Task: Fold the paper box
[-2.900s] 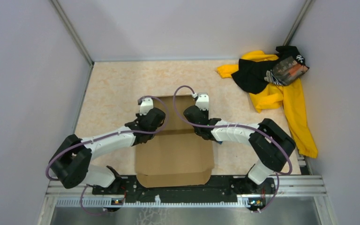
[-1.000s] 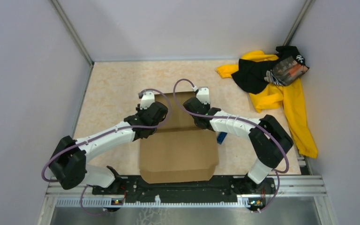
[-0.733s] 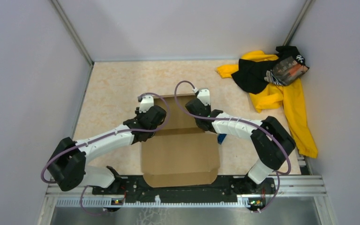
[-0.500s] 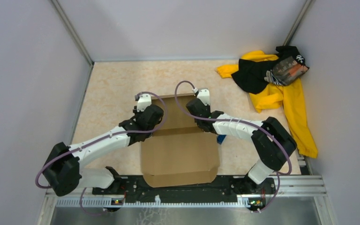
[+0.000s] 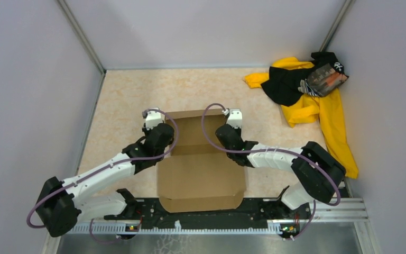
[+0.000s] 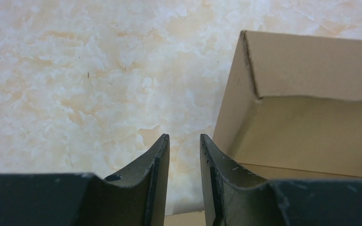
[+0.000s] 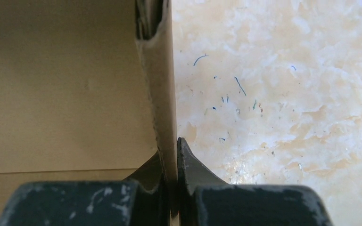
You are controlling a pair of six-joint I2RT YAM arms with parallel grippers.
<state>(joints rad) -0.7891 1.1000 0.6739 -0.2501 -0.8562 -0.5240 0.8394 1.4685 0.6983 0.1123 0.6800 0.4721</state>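
A: Listing by view, top first: what's entered?

B: Box (image 5: 201, 172) on table (image 5: 127, 95), between both arms. The far half has raised walls and the near panel lies flat. Cloth pile (image 5: 317, 106) is well apart.

A: Left wrist?

B: Left gripper (image 6: 184, 139): fingers slightly parted, nothing between them but table. The box corner stands just beside the right finger, ahead of its tip.

A: Right wrist?

B: Right gripper (image 7: 175, 141): fingers clenched on the box's side wall, which runs straight ahead from the tips. Box interior lies to their left, table to their right.

A: Progress?

B: Roughly halfway, I judge. The walls are up; the near panel and its flaps are not yet folded over and tucked.
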